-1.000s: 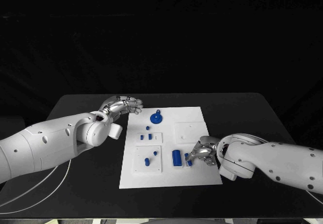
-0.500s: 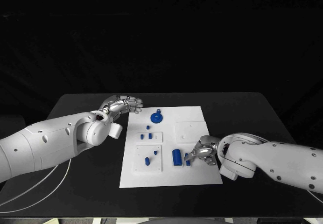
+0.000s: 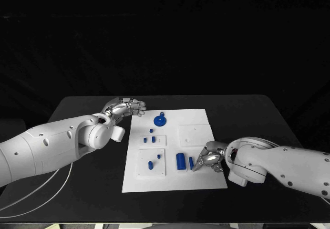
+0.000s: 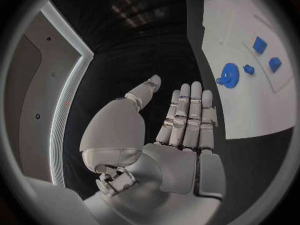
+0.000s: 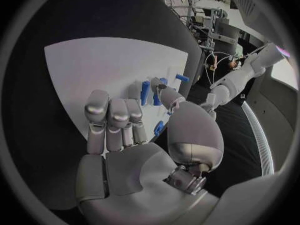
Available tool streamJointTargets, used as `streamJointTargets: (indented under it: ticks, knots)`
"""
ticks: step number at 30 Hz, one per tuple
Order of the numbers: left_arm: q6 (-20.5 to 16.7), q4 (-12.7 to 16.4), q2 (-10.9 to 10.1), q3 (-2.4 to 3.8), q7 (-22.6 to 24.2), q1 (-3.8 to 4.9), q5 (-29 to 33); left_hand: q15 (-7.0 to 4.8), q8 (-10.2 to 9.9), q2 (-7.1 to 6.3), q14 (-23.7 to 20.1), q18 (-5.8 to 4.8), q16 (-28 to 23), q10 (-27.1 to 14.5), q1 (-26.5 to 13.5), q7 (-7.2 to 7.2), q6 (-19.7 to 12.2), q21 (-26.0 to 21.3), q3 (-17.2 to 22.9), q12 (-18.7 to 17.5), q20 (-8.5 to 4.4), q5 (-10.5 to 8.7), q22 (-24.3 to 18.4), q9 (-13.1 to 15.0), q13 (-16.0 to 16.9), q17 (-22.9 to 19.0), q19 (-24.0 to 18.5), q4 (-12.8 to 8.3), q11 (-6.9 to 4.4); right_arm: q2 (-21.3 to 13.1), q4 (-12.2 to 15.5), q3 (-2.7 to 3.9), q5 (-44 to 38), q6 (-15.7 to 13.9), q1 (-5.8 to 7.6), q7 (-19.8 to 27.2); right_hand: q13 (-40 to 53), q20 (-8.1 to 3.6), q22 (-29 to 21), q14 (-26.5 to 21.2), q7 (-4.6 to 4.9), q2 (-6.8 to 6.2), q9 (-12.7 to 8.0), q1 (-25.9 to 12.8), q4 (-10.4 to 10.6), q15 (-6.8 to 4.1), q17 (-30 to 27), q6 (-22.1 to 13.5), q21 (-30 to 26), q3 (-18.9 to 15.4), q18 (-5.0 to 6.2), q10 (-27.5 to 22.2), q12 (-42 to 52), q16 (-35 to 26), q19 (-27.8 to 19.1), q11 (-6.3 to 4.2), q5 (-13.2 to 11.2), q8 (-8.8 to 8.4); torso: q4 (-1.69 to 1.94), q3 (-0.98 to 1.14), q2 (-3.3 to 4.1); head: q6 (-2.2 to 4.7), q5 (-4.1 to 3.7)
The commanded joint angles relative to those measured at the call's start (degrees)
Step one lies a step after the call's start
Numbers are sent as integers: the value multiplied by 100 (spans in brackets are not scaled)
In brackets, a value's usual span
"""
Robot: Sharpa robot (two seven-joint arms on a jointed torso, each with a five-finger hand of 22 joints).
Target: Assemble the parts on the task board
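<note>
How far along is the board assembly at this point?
Early to midway, as far as I can tell. Several blue parts already stand in the task board: the gear and small pegs. The right hand is at the board's right edge, fingers by a slim blue piece beside the larger blue block; whether it grips it is unclear. The left hand waits open off the board.
</note>
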Motion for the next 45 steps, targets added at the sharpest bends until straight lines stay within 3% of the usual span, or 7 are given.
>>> streamJointTargets:
  ticks: [1, 16, 23, 29, 33, 39, 45]
  knots:
    - [81, 14, 8, 5, 33, 7, -16, 29, 22, -14, -2, 75, -38, 37, -43, -9, -50, -34, 6, 22, -5, -30, 8, -9, -9, 11, -33, 42, 14, 13, -7, -5, -88, 186, -6, 73, 2, 1, 44, -19, 11, 33, 5, 61, -28, -16, 6, -9, -22, -3, 490, -3, -31, -20, -17, -11, -16, 39, -1, 3, 2, 0, -7]
    - [100, 20, 5, 4, 24, 7, -25, 30, 23, -18, -2, 75, -46, 37, -35, -10, -50, -38, 8, 22, -4, -30, 13, -10, -11, 18, -35, 40, 14, 135, -115, -40, -289, 140, -10, -75, 12, 42, 44, -20, -18, 454, 8, -96, 83, -37, 8, 76, -28, -25, 490, 34, -12, -22, -23, -38, -25, 80, 5, -2, 5, -27, -14]
    - [110, 22, 4, 4, -1, 7, -47, 30, 24, -19, -3, 75, -50, 37, -32, -10, -50, -40, 8, 22, -3, -31, 15, -10, -12, 21, -37, 40, 14, 178, -149, -61, -378, 538, -10, -269, 4, 48, 50, -20, -27, 575, -8, 57, 5, -44, 5, 103, -30, 194, 490, 32, -24, -27, -34, -47, -4, 82, 4, -4, 0, -35, -10]
    - [122, 21, 8, 4, -3, 7, -52, 31, 25, -18, -3, 74, -53, 38, -31, -9, -50, -41, 9, 22, -3, -31, 17, -11, -13, 24, -37, 41, 14, 160, -155, -68, -409, 431, -10, -230, -9, 74, 61, -20, -19, 574, -30, 78, -117, -34, 0, 109, -25, 254, 490, 13, -48, -33, -50, -38, -3, 74, 2, -5, 0, -35, -12]
    - [111, 6, 3, 4, -1, 7, -52, 31, 25, -18, -3, 74, -55, 38, -31, -9, -50, -42, 9, 22, -2, -31, 18, -11, -14, 26, -38, 42, 14, 127, -184, -67, -289, 305, -11, -97, -29, 100, 56, -13, -9, 312, -54, -113, -39, -25, -6, 103, -26, 198, 490, -6, -77, -40, -36, -26, 2, 60, 5, -2, -2, -20, -17]
    - [94, -32, 11, 5, 14, 8, -52, 32, 25, -20, -3, 74, -59, 39, -25, -10, -50, -44, 10, 23, -2, -31, 20, -11, -14, 30, -39, 38, 14, -33, -161, -28, -51, 338, 1, 98, -92, 73, 38, -48, 44, 90, -71, -827, 314, 6, -7, -118, -72, -334, 490, -154, -191, -63, -79, 14, -14, -34, 3, -1, -5, 25, -17]
    - [78, -127, 29, 5, 33, 10, -13, 32, 26, -21, -1, 74, -60, 40, -24, -10, -49, -45, 9, 23, -2, -31, 22, -11, -15, 32, -39, 38, 13, -131, -344, 66, 246, 355, 225, 487, -126, -36, 39, -95, 38, 388, -46, -1194, -217, -4, 4, -199, -149, -1160, 490, -304, -272, -101, -204, 10, 94, -46, -7, -5, -15, 146, -31]
